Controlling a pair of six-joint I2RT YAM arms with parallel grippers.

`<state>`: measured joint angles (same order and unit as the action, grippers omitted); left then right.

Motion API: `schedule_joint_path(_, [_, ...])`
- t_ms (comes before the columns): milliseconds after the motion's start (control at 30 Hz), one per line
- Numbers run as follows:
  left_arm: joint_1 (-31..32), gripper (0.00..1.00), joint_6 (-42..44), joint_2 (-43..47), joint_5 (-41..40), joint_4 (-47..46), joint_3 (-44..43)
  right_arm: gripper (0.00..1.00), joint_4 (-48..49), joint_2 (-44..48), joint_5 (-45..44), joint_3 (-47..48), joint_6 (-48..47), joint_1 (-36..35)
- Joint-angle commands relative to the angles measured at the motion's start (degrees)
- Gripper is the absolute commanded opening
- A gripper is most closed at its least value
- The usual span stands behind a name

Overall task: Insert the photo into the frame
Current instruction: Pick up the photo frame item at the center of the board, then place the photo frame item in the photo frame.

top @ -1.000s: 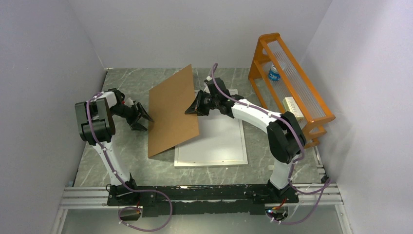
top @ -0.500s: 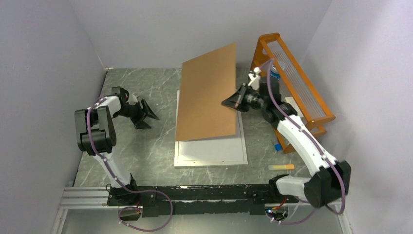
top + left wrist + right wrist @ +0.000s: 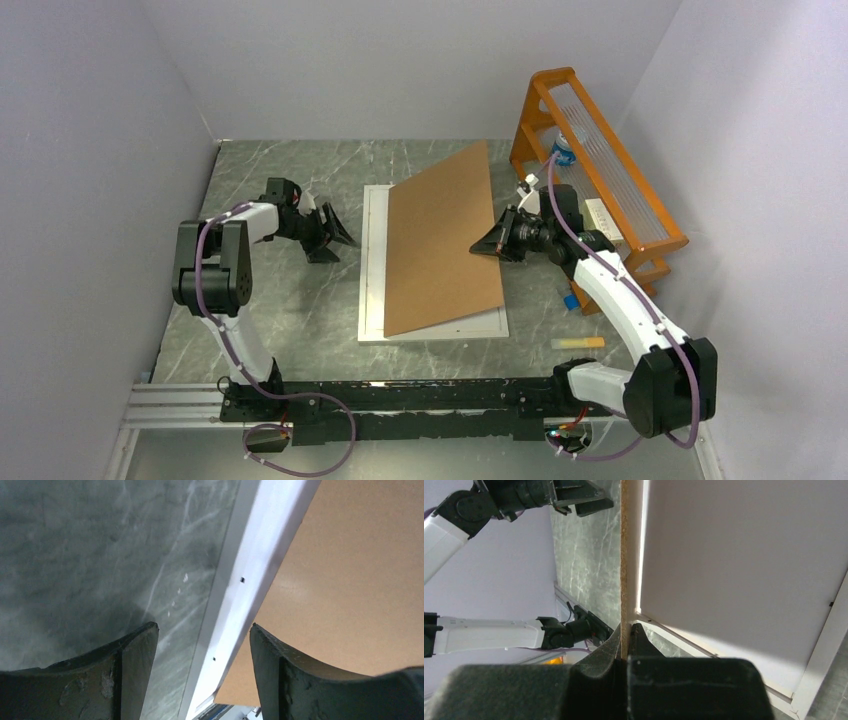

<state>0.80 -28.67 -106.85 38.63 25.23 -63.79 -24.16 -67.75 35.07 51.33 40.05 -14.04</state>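
The frame (image 3: pixel 372 262) lies flat on the table, its white-silver border showing at the left and near sides. Over it slants a brown backing board (image 3: pixel 440 240). My right gripper (image 3: pixel 484 245) is shut on the board's right edge (image 3: pixel 625 555), with the jaws pinching it (image 3: pixel 626 629). Under the board a plain white surface (image 3: pixel 744 555) fills the frame (image 3: pixel 824 650); I cannot tell whether it is the photo, whose printed face is out of view. My left gripper (image 3: pixel 343 238) is open just left of the frame, its jaws (image 3: pixel 202 629) straddling the frame's border (image 3: pixel 250 565), apart from it.
An orange rack (image 3: pixel 600 170) stands at the back right with a bottle (image 3: pixel 563 150) and a white box (image 3: pixel 600 215) in it. A yellow strip (image 3: pixel 578 343) and a small blue item (image 3: pixel 570 300) lie on the marble table (image 3: pixel 290 300) right of the frame.
My right arm swung the board from the frame's left side up and over to the right, then lowered it onto the frame. My left gripper moved right to the frame's left edge.
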Motion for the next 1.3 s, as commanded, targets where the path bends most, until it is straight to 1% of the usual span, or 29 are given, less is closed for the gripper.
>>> schedule_joint_path(0, [1.95,0.72,-0.91,-3.24,-2.23,-1.77,-2.46,0.0,9.37,-0.69,5.36,0.1,0.15,0.24])
schedule_joint_path(233, [3.18,0.65,-0.61,-6.47,-2.82,-1.38,-4.09,0.0,15.04,-4.33,7.45,-1.21,2.35,0.39])
schedule_joint_path(367, [3.59,0.6,-0.21,-7.14,-3.54,-0.99,-4.5,0.0,16.93,-7.2,8.57,-0.75,2.35,0.42])
schedule_joint_path(500, [3.85,0.57,0.23,-7.91,-4.44,0.1,-5.25,0.0,18.88,-8.98,9.62,-0.35,3.02,0.51])
schedule_joint_path(700, [4.08,0.56,0.54,-8.7,-5.1,0.96,-5.84,0.0,15.81,-11.51,8.38,1.14,0.79,0.59])
schedule_joint_path(933, [4.43,0.56,0.36,-9.49,-4.59,0.84,-6.08,0.0,15.42,-12.64,5.43,-0.83,-1.95,0.64])
schedule_joint_path(1067, [4.72,0.57,0.28,-9.82,-4.89,0.86,-6.05,0.0,17.33,-13.72,5.67,-2.63,-1.43,0.64])
schedule_joint_path(1167, [4.82,0.57,0.25,-9.94,-4.89,0.87,-5.86,0.02,18.81,-14.53,6.06,-4.24,-0.62,0.58])
schedule_joint_path(1267, [4.83,0.58,-0.17,-10.02,-4.27,0.34,-5.54,0.06,19.88,-14.93,6.39,-5.66,-0.12,0.53])
